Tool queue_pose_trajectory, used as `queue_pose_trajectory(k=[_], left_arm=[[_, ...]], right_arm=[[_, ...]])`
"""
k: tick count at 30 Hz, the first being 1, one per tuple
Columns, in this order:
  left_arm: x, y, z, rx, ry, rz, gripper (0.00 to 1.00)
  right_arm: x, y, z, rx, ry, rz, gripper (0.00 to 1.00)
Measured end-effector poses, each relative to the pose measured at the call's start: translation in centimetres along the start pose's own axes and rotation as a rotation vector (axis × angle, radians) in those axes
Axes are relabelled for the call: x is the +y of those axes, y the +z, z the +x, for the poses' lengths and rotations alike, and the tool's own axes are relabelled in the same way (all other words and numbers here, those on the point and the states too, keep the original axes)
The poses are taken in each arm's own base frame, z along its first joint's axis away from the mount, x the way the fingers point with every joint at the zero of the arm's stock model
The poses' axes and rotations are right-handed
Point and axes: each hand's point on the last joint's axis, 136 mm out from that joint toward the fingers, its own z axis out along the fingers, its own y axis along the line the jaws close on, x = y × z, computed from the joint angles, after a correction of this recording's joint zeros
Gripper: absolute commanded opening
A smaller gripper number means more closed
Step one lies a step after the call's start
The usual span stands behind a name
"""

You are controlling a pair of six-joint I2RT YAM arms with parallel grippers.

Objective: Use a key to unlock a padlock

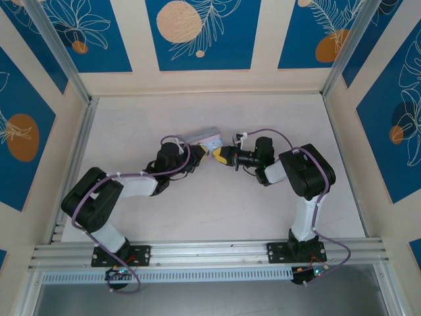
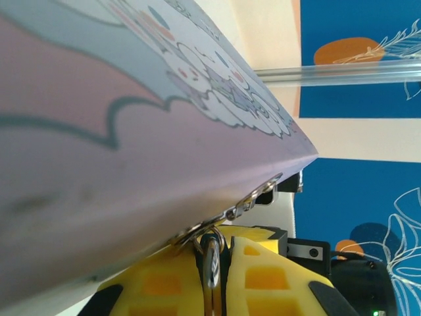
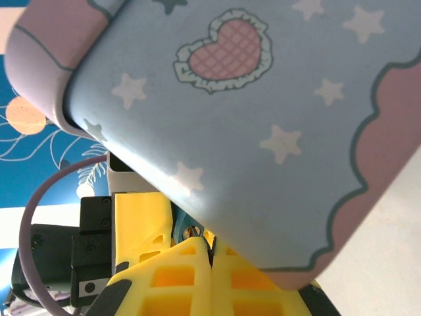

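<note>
The pastel tin box [image 1: 205, 139] is held up between both arms. Under its edge my left gripper [image 1: 200, 158] [image 2: 212, 280] is shut on the padlock [image 2: 212, 260], a shiny metal piece seen edge-on, its shackle hooked through the tin's hasp ring [image 2: 253, 197]. In the right wrist view the padlock's bluish body [image 3: 179, 224] with its round keyhole [image 3: 192, 231] sits just past my right gripper [image 1: 223, 157] [image 3: 212, 260]. Those yellow fingers [image 3: 177, 276] are pressed together on the key [image 3: 212, 245], a thin dark sliver at their tips pointing at the keyhole.
The tin [image 2: 131, 118] [image 3: 250, 118] hangs close over both wrist cameras. The white table [image 1: 217, 197] is walled by aluminium rails [image 1: 72, 151] and blue patterned panels. The two grippers meet tip to tip at the table's middle.
</note>
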Motion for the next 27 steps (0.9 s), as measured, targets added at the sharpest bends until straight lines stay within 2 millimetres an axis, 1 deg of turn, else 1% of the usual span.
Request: queue_pose_trajectory(k=[4, 9, 17, 22, 27], left_arm=[[0.4, 0.1, 0.8, 0.051, 0.053, -0.029, 0.00], [0.4, 0.1, 1.9, 0.123, 0.101, -0.047, 0.00], [0.1, 0.0, 2.9, 0.183, 0.102, -0.038, 0.00], [-1.6, -0.2, 3.7, 0.210, 0.096, 0.022, 0.00], [-3.6, -0.7, 3.6, 0.203, 0.085, 0.079, 0.00]], right_arm=[[-0.6, -0.7, 0.1, 0.015, -0.005, 0.012, 0.00], [-0.9, -1.5, 0.7, 0.026, -0.001, 0.008, 0.00], [-0.9, -2.5, 1.7, -0.003, 0.039, -0.010, 0.00], [-1.5, -3.5, 2.5, -0.065, 0.107, 0.014, 0.00], [-1.1, -4.3, 3.7, -0.127, 0.135, 0.029, 0.00]])
